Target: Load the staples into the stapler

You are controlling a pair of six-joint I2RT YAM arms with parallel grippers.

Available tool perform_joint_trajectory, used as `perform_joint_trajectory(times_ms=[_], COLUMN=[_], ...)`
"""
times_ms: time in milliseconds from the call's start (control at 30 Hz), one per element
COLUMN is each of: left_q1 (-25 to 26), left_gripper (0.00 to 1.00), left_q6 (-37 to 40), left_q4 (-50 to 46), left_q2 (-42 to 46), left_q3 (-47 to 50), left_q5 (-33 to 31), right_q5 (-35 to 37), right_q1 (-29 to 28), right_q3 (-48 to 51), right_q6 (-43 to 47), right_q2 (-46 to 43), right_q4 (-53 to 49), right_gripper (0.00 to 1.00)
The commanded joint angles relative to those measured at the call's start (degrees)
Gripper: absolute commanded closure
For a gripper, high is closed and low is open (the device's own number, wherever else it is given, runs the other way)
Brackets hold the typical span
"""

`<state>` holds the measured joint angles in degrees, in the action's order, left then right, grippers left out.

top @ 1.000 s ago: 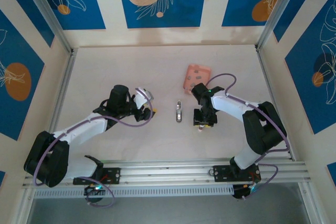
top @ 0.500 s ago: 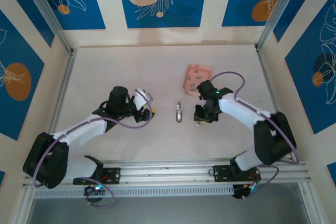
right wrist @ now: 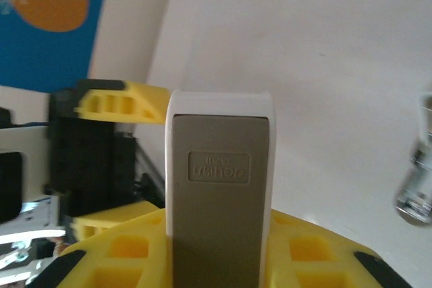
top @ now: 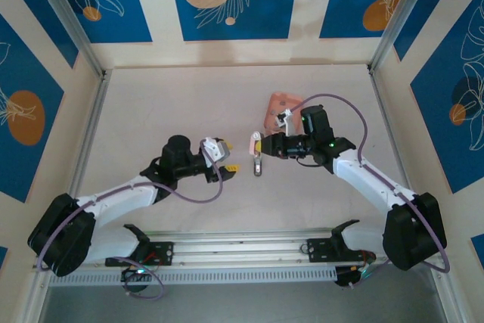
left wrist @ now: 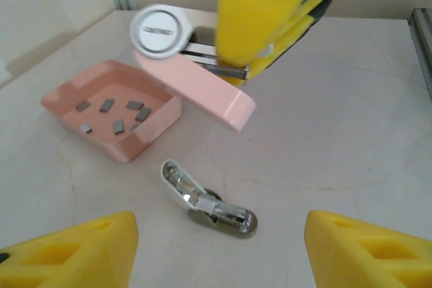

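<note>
1. The right gripper [top: 271, 144] is clamped on the salmon-pink plastic stapler [left wrist: 202, 89], which has a round white end, and holds it above the pale table [left wrist: 351, 133].
2. The left gripper [left wrist: 223, 251] hovers facing it, its yellow foam fingers [left wrist: 81, 251] wide apart and holding nothing.
3. The staples [left wrist: 107, 105], several tiny grey metal strips, lie loose inside the square salmon-pink tray [left wrist: 152, 133], on the table near the stapler.
4. A small shiny chrome metal piece [left wrist: 212, 205] lies flat on the table between the two grippers, near the tray but apart from it.
</note>
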<state>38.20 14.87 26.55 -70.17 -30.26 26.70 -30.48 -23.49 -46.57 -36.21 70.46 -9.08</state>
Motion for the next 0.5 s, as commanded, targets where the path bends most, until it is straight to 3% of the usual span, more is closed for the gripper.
perform_joint_trajectory(times_ms=[0,467], left_q1=[1.59,2.70], left_gripper=[0.33,0.34], left_q6=[-0.42,-6.08], left_q4=[5.41,16.64], left_q2=[-2.05,-7.55], left_q3=[-0.23,-2.42], left_q5=[-2.20,-4.56], right_q5=[-7.70,-10.73], right_q1=[-0.59,-2.48], right_q3=[1.04,1.71], right_q6=[-3.60,-5.41], right_q2=[0.46,2.52], right_q4=[9.00,12.68], right_gripper=[0.90,0.91])
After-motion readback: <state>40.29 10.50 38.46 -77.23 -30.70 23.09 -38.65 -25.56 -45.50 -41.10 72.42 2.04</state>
